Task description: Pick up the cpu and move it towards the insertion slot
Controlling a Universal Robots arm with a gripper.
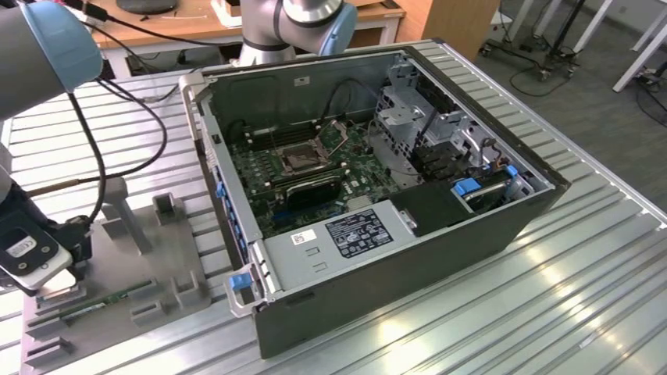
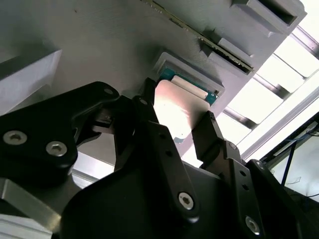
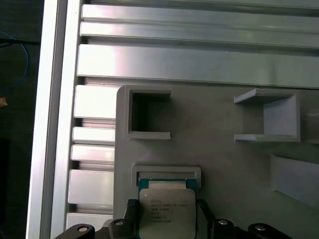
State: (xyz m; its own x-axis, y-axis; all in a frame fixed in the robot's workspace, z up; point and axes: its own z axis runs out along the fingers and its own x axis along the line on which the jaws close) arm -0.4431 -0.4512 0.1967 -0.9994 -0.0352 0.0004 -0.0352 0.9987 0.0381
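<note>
The pick-up is the step in hand. The tool (image 2: 180, 113) stands about half open, its two black fingers against opposite edges of the cpu (image 3: 166, 213) and seemingly gripping it. The chip lies at its pocket in the grey fixture (image 1: 167, 262) on the tabletop (image 1: 542, 312), well apart from the insertion slot (image 1: 302, 159) inside the open computer case (image 1: 417, 258). Freeing it looks to call for a straight, level lift.

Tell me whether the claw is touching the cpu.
Touching. In the first wrist view the claw brackets the cpu, both fingers meeting its opposite edges with no gap; the second wrist view agrees.
</note>
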